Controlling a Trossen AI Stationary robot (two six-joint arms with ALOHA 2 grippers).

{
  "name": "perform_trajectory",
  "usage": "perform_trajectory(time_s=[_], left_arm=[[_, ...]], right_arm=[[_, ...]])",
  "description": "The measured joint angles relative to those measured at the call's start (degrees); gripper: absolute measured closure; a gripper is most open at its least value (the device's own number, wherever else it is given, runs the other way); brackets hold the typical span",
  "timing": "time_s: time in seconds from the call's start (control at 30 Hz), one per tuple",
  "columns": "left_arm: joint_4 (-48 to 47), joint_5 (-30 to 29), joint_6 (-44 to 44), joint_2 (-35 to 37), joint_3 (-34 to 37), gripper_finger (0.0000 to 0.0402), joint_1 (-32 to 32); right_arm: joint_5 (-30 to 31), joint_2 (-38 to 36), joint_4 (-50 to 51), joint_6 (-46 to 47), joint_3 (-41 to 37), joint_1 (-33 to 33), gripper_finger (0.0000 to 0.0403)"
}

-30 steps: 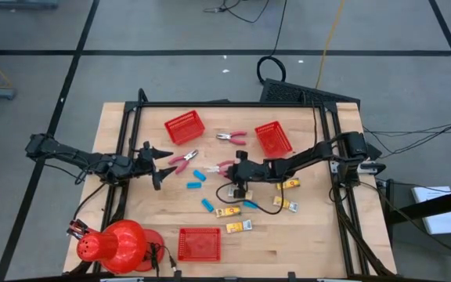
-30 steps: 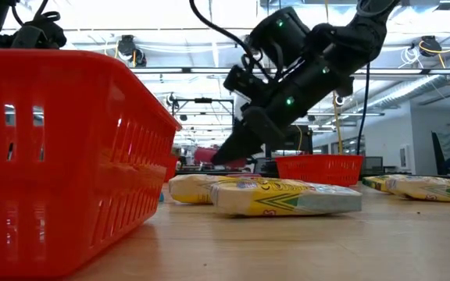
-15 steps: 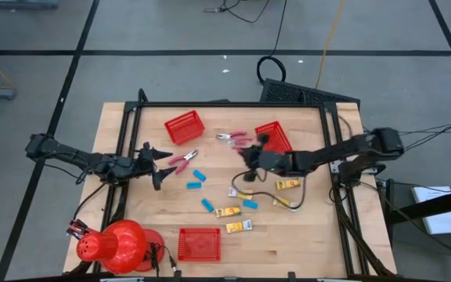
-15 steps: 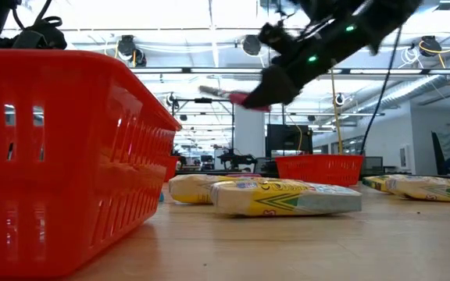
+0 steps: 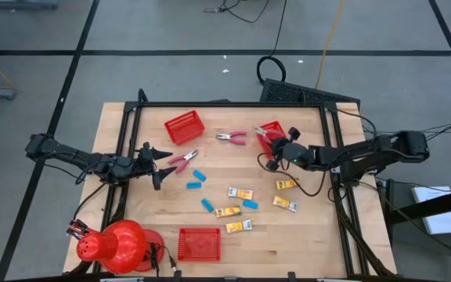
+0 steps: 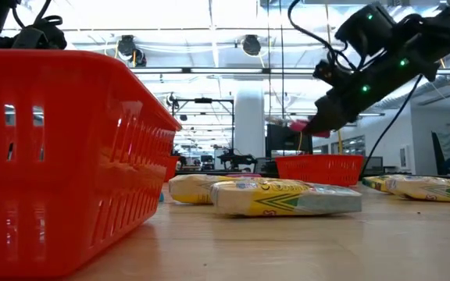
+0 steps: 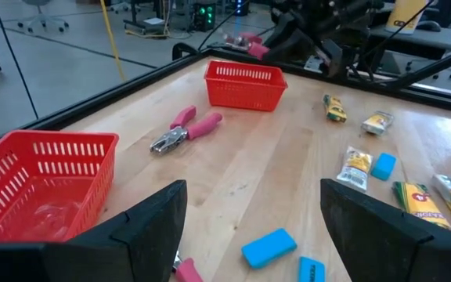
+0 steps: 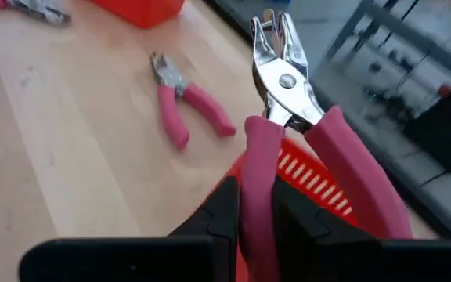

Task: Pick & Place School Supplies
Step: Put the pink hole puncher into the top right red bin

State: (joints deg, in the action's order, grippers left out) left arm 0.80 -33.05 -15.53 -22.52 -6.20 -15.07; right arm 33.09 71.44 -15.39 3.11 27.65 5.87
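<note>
**High view: pliers hanging over a basket, most supplies lying loose**

High view: the right gripper (image 5: 272,149) is carrying pink-handled pliers (image 5: 264,135) above the red basket (image 5: 276,130) at the upper right of the table. Two more pliers (image 5: 231,138), several blue blocks (image 5: 196,175) and yellow packets (image 5: 239,193) are lying loose mid-table, so most sorting is looking undone. The left gripper (image 5: 156,163) is waiting at the left, beside other pliers (image 5: 183,160).

Low view: the right gripper (image 6: 319,125) is hanging at the upper right, over the far basket (image 6: 319,169).

Left wrist view: the left gripper's fingers (image 7: 151,227) are spreading wide, gripping nothing.

Right wrist view: the right gripper (image 8: 258,215) is clenching one pink handle of the pliers (image 8: 288,110), over the basket's rim (image 8: 308,180).
</note>
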Motion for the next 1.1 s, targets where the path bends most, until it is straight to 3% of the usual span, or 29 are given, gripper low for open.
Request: perform_trajectory(time_s=[0.43,0.73,1.1], left_arm=[[0.11,-0.45,1.25,0.00,0.00,0.0108,0.00],[0.11,-0.45,0.85,0.02,0.00,0.0108,0.00],[0.17,-0.45,0.81,0.02,0.00,0.0108,0.00]], right_arm=[[-4.78,-0.28,8.47,7.53,-0.04,6.97,0.0367],[-8.92,-0.31,10.07,10.96,-0.04,6.95,0.0367],[-9.30,-0.35,13.92,13.28,0.02,6.98,0.0367]])
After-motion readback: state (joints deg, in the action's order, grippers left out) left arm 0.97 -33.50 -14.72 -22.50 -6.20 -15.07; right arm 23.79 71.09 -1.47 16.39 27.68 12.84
